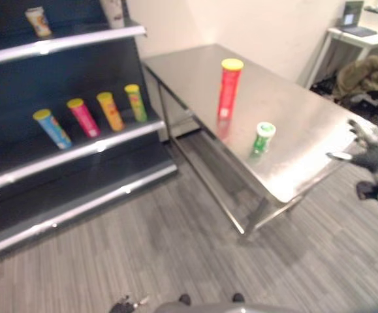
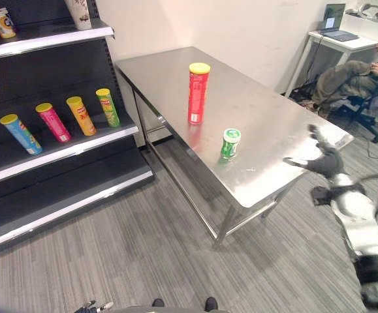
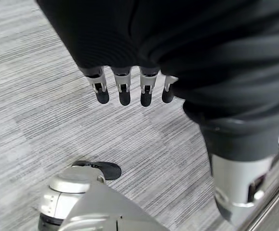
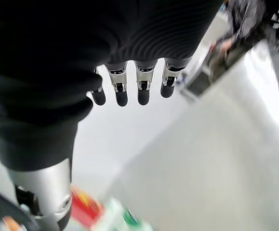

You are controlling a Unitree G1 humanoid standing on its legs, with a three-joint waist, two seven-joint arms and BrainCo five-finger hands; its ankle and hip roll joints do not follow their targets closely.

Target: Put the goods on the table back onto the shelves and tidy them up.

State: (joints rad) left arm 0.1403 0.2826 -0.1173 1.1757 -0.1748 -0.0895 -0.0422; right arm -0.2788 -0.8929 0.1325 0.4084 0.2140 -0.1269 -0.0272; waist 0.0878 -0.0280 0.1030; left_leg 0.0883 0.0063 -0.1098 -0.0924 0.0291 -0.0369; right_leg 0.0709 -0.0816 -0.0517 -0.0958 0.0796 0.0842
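a steel table [image 2: 267, 111] stands to the right of a shelf unit [image 2: 45, 163], with bare floor [image 2: 143, 248] before both. on the table a tall can [image 2: 198, 93] stands upright near the middle, and a short can [image 2: 230, 143] stands nearer the front edge, apart from it. on the middle shelf four cans [image 2: 61, 120] stand upright in a row. on the top shelf a cup [image 2: 3, 22] stands left of another cup [image 2: 81, 13]. the right hand [image 2: 322, 160] is at the table's right front corner. behind the table, at the far right, is a desk [image 2: 348, 42] with a laptop [image 2: 337, 19].
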